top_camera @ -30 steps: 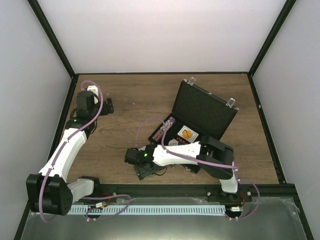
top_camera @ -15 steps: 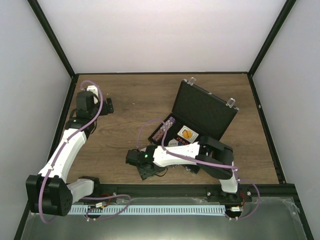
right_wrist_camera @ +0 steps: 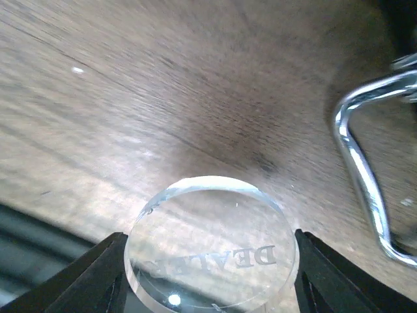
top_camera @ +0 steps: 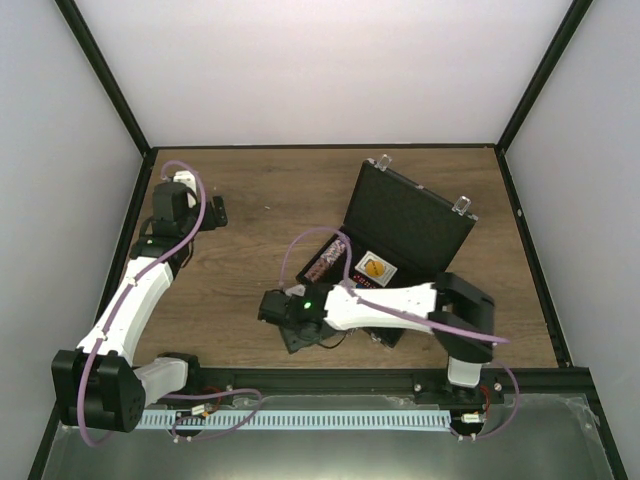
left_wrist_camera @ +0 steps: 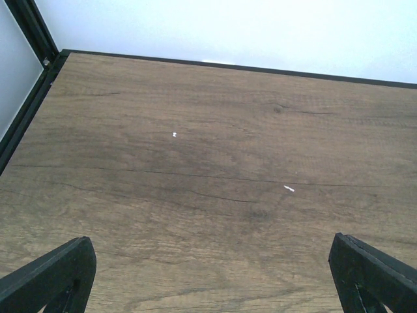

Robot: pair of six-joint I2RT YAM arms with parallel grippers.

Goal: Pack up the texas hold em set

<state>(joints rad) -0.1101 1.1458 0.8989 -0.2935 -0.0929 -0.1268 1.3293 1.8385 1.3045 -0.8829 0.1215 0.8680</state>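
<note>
The only writing that can be read is the word "DEALER", engraved on a clear round dealer button (right_wrist_camera: 212, 244) and seen mirrored and upside down in the right wrist view. The right gripper (top_camera: 298, 335) pinches this button by its rim, one black finger (right_wrist_camera: 98, 277) on each side. The button's lower edge is cut off by the frame, so I cannot tell whether it touches the table (right_wrist_camera: 163, 85). Just to its right curves the silver handle (right_wrist_camera: 365, 163) of the case, partly out of frame. From above, the black case (top_camera: 410, 222) lies open right of centre, its lid tilted back toward the far right corner. Its tray holds a row of chips (top_camera: 326, 262) along the left edge and a white card pack (top_camera: 374, 268) with an orange round mark. Any print on the pack is too small to read, and the right arm hides the tray's near part. The left gripper (left_wrist_camera: 208, 283) is spread wide over bare wood near the far left corner, well apart from the case, with only its two tips showing. Two tiny white specks (left_wrist_camera: 174, 135) lie on the boards ahead of it.
</note>
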